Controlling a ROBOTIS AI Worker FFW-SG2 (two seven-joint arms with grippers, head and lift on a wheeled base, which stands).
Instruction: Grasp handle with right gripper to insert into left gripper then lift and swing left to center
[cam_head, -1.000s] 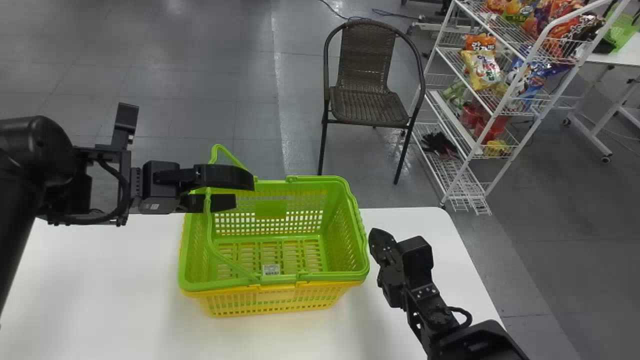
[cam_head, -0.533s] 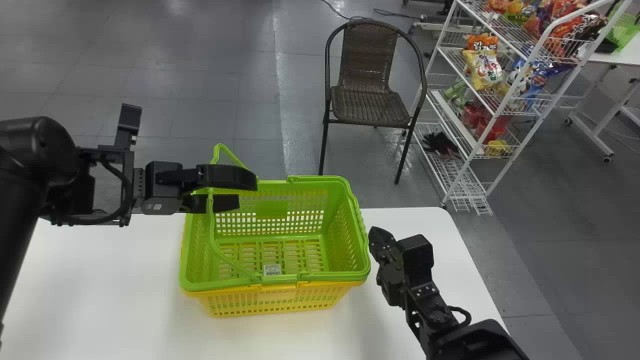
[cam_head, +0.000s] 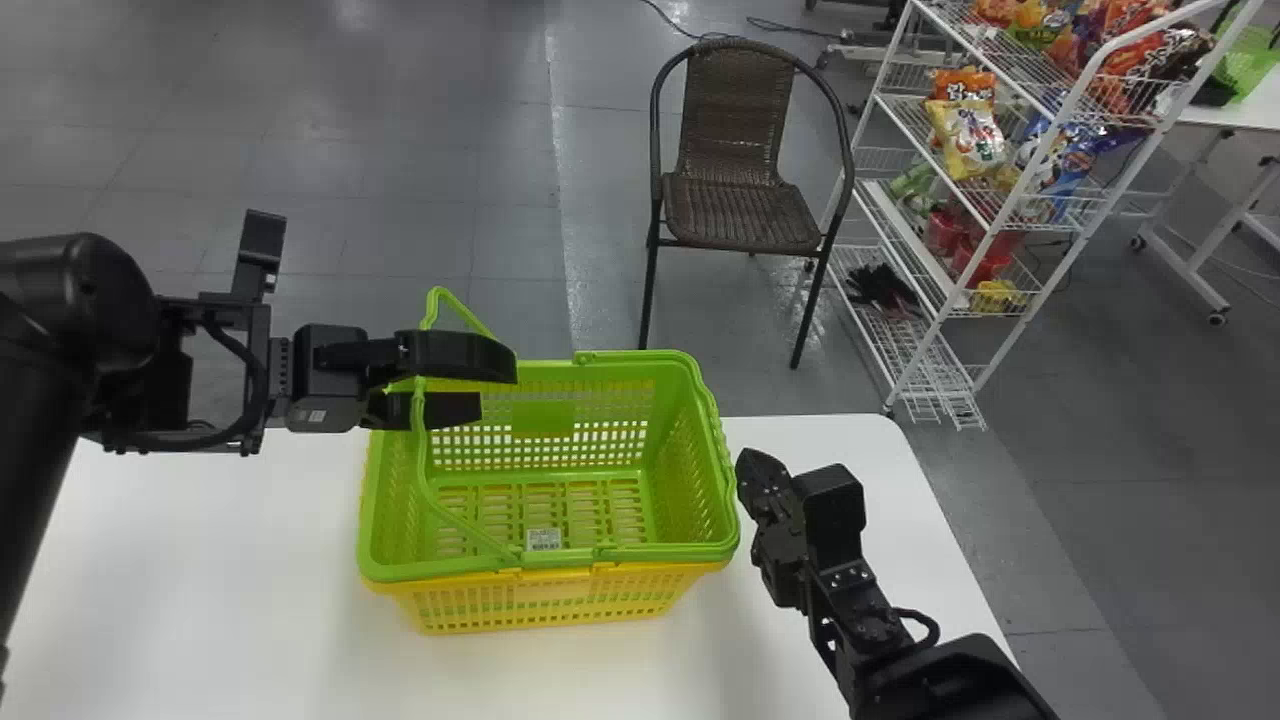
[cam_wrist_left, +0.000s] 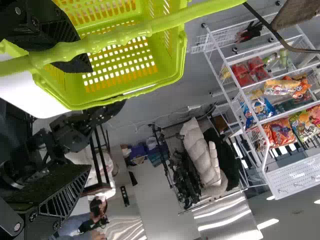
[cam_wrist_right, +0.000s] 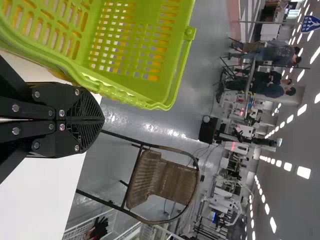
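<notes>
1. Left end effector (cam_head: 498, 387): seen left of the frame's centre, released, black fingers parted one above the other. No grip on anything is shown; whether the handle is touched cannot be told.
2. Raised handle (cam_head: 424, 460): run between those fingers, seen behind the upper one and in front of the lower. Its long axis is laid across the fingers, from the upper side of the basket toward the lower side of the frame. By this crossing, closure of the left end effector should be enough to trap it.
3. Nearer arm: the left, clearly. The right end effector (cam_head: 745, 460) is noted right of centre, just beside the basket's right rim, well apart from the raised handle; clenched, with nothing held.
4. Green basket (cam_head: 450, 572): centre of the frame, below and to the right of the left end effector, nested in a yellow basket (cam_head: 540, 605) on the desk (cam_head: 180, 560). Second handle (cam_head: 722, 450) is folded down along the right rim.
5. Judged: the handing-in looks done, with grip, lift and swing left to be carried out. If the lift were begun before closure, the handle could be slipped loose; the yellow basket might be dragged up as well.
</notes>
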